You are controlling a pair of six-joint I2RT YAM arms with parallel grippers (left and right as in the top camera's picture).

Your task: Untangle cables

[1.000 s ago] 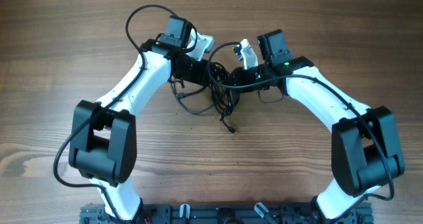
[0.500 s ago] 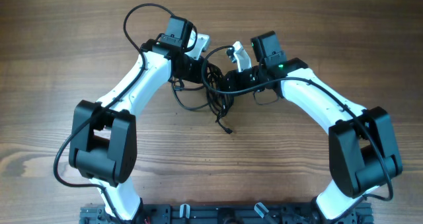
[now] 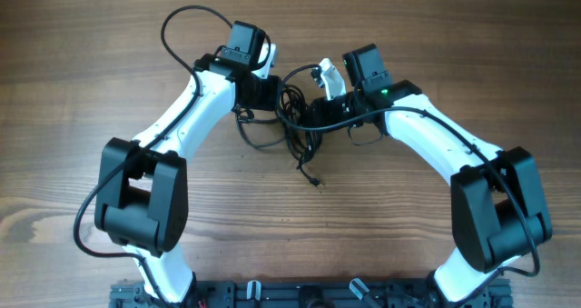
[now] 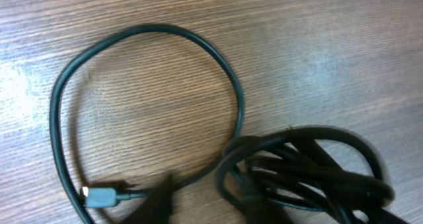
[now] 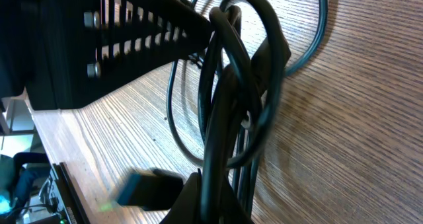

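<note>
Right jaws pinch the knotted cables point(image 3: 292, 135), just beside the left jaws.

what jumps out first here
A black knot of cables lies at the far middle of the wooden table, with the white left arm and right arm bent in over it from either side. In the left wrist view, one cable curls out in a wide loop ending in a small plug. In the right wrist view, the bunch fills the middle of the picture, close to the lens.
</note>
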